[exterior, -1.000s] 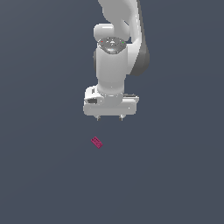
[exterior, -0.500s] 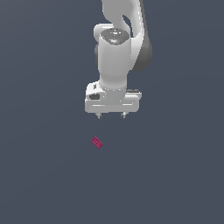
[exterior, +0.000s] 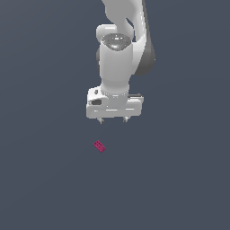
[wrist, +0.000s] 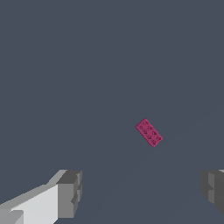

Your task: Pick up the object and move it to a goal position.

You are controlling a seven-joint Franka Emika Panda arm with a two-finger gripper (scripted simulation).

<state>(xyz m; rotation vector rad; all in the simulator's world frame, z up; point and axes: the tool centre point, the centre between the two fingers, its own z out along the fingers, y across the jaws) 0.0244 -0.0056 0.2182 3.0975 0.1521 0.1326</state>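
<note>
The object, a tiny magenta-pink studded brick [exterior: 99,146], lies flat and askew on the dark grey floor. In the exterior view it sits below my white gripper [exterior: 113,121] and a little toward that view's left. The gripper hangs above the floor, pointing down, its two short fingertips wide apart with nothing between them. In the wrist view the brick [wrist: 149,132] lies ahead of the two grey fingers [wrist: 70,193], closer to the other finger [wrist: 213,189], apart from both.
A plain dark grey floor [exterior: 179,179] fills both views. No other objects, containers or edges show.
The arm has hardly moved, and the gripper is no closer to the brick. The brick has not moved.
</note>
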